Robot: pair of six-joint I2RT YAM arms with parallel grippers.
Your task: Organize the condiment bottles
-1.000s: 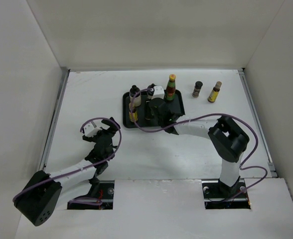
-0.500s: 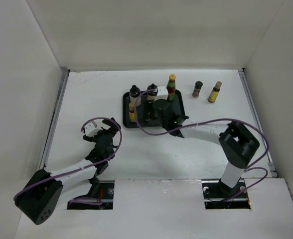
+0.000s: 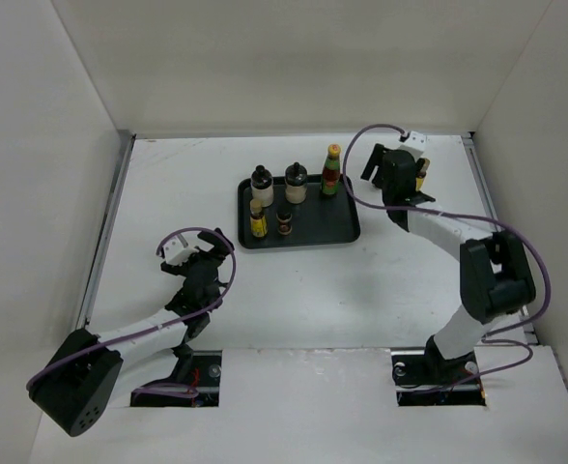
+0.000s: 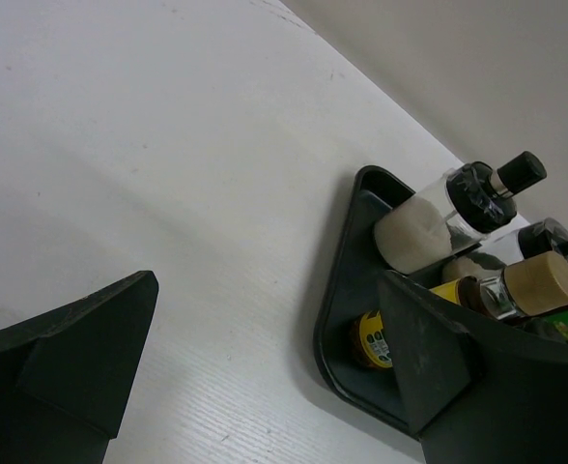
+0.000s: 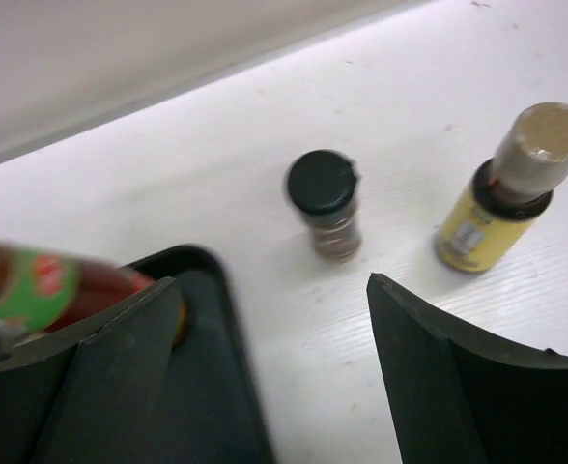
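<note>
Top external view: a flat black tray (image 3: 327, 227) with a raised rim sits at centre, the tall red-green bottle (image 3: 332, 172) standing at its 1 o'clock corner among others. The right gripper (image 3: 385, 174) hovers off the tray at 2 o'clock, with a yellow-labelled bottle (image 3: 421, 176) just beside it at 3 o'clock. From here we cannot tell how its jaws stand. The left gripper (image 3: 203, 259) sits well apart at the tray's 8 o'clock, so we judge the right arm much nearer the strays. Left wrist view: the left gripper is spread wide with nothing between its fingers. At 2 o'clock we see the tray's rounded corner and a squat cream bottle (image 4: 419, 227), clear-walled with a black cap. Right wrist view: the right gripper is spread and empty. A tiny dark brown bottle (image 5: 326, 208) stands upright on the bare white table (image 5: 410, 77) at 12 o'clock, just ahead of the fingertips, long axis vertical, matte black cap towards us. The yellow-labelled bottle, glossy with a tan cap, stands outside the right finger at 2 o'clock. We judge a straight advance would bracket the brown one.
</note>
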